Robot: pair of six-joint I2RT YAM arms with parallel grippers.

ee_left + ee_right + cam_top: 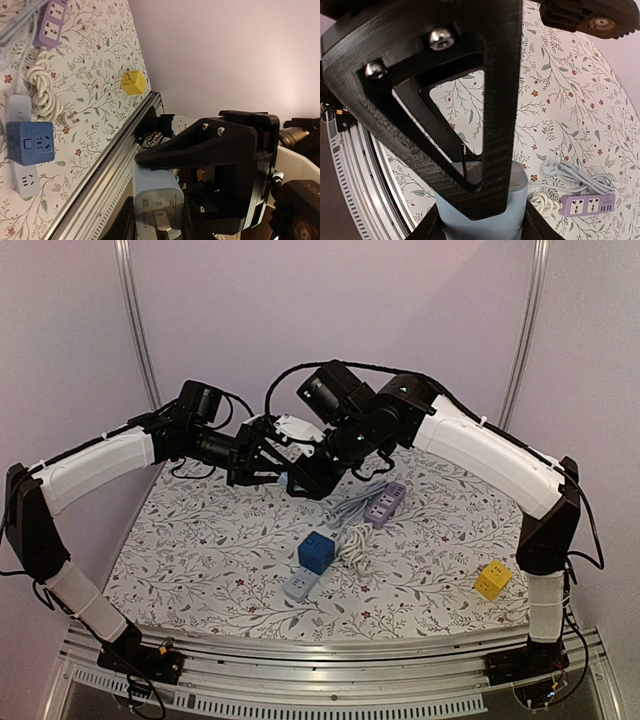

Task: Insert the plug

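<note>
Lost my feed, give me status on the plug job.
Left tool, right tool raised, meeting at light-blue adapter; grips unclear. White plug loose on mat, not inserted. Purple strip on mat nearby.

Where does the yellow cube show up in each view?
Top external: yellow cube at lower right.
Left wrist: yellow cube in the upper half, left of centre.
Right wrist: not in it.
Shared landmark: purple strip, seen in all three views.
</note>
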